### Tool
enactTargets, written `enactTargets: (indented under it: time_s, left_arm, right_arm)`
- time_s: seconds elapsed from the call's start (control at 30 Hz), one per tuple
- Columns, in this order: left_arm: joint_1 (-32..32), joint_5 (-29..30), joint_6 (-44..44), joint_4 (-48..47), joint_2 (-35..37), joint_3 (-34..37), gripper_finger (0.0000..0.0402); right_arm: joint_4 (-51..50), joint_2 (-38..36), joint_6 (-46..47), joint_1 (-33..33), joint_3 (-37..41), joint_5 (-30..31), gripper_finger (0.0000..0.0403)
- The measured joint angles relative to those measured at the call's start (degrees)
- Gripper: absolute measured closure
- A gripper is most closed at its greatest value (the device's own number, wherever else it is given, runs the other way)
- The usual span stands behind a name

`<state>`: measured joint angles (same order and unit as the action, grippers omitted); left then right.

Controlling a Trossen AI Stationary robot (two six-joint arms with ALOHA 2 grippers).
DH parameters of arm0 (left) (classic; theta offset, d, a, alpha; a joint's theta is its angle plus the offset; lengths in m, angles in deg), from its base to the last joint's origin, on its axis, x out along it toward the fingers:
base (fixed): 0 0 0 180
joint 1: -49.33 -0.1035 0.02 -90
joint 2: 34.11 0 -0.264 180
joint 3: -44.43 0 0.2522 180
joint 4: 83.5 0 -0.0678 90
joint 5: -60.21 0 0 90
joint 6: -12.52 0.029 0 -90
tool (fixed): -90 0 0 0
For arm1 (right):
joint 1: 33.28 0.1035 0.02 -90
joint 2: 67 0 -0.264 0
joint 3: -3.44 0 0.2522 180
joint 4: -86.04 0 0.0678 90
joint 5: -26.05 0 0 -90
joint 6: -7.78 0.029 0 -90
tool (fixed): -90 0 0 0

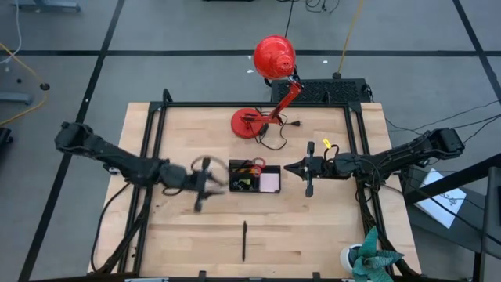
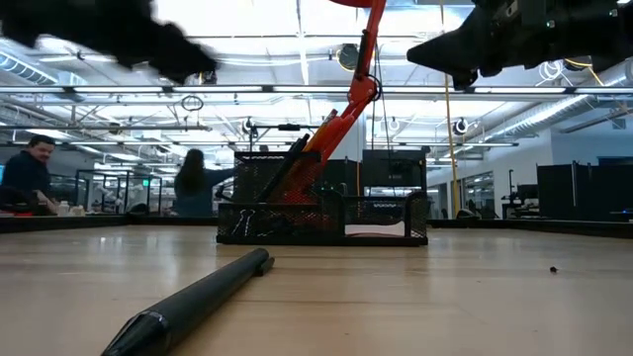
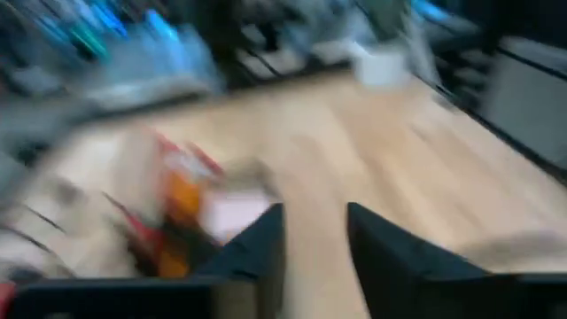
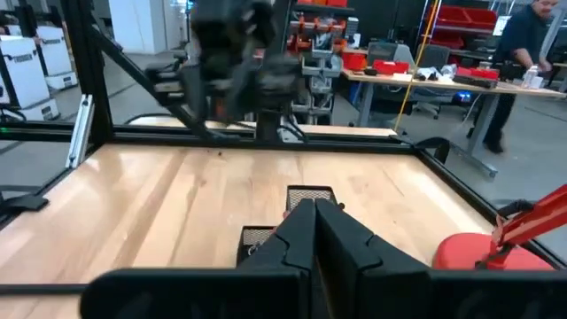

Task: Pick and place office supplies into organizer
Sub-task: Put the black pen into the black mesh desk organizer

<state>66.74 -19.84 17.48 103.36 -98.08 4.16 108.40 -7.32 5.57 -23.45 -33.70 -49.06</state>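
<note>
The black mesh organizer [image 1: 254, 178] stands mid-table, with red scissor handles [image 1: 255, 164] in its taller section and a pink sticky-note pad [image 1: 270, 182] in its low section. One black pen [image 1: 244, 240] lies flat on the wood near the front edge and shows close up in the low view [image 2: 198, 295]. My left gripper [image 1: 213, 182] hovers just left of the organizer, blurred. Its fingers [image 3: 266, 244] stand open with only bare table between them. My right gripper [image 1: 291, 167] hovers shut just right of the organizer [image 4: 306, 197], above the table.
A red desk lamp [image 1: 273, 56] stands behind the organizer on its round base [image 1: 249, 124], its cord trailing on the wood. A potted plant [image 1: 366, 257] sits at the front right corner. A black frame [image 1: 156, 141] borders the table. Bare wood lies around the pen.
</note>
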Motion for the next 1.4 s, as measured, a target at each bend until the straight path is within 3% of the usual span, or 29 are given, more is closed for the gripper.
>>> enactTargets:
  time_s: [0.07, 0.17, 0.33, 0.5, 0.77, 0.9, 1.1, 1.2, 1.4]
  left_arm:
    - [5.44, 0.93, -4.30, -2.60, 0.29, 1.29, 0.0320]
    - [13.09, 4.26, -5.12, 1.76, -0.29, 4.32, 0.0385]
    - [21.55, 19.17, -4.46, 18.93, -4.64, 11.45, 0.0393]
    - [20.30, 18.81, 1.08, 27.15, -6.30, 16.64, 0.0393]
    - [13.01, 15.74, -4.66, 27.43, -5.55, 18.59, 0.0395]
    - [11.57, 15.57, -4.58, 27.34, -5.55, 18.59, 0.0389]
    - [10.13, 25.27, -11.58, 27.41, -5.55, 18.57, 0.0398]
    - [9.48, 26.04, -12.79, 27.16, -5.53, 18.57, 0.0388]
    - [8.31, 26.12, -15.72, 26.98, -5.51, 18.57, 0.0389]
  right_arm:
    - [-0.74, -0.02, 0.14, 0.02, -0.01, -0.14, 0.0399]
    - [-3.52, 0.00, 2.06, 0.00, -0.02, -2.23, 0.0399]
    - [-6.42, 1.35, 4.87, 1.00, -0.02, -12.15, 0.0402]
    - [-5.60, 6.52, 6.22, 5.50, 0.00, -12.25, 0.0402]
    - [10.81, 23.23, 18.94, 15.19, -0.60, -11.83, 0.0401]
    - [17.07, 31.33, 21.20, 19.26, -4.89, -6.97, 0.0399]
    - [13.81, 37.98, 24.01, 20.83, -16.04, -1.15, 0.0391]
    - [10.66, 41.19, 24.11, 21.66, -21.90, 0.75, 0.0376]
    - [6.89, 45.84, 32.45, 22.09, -30.06, 13.37, 0.0326]
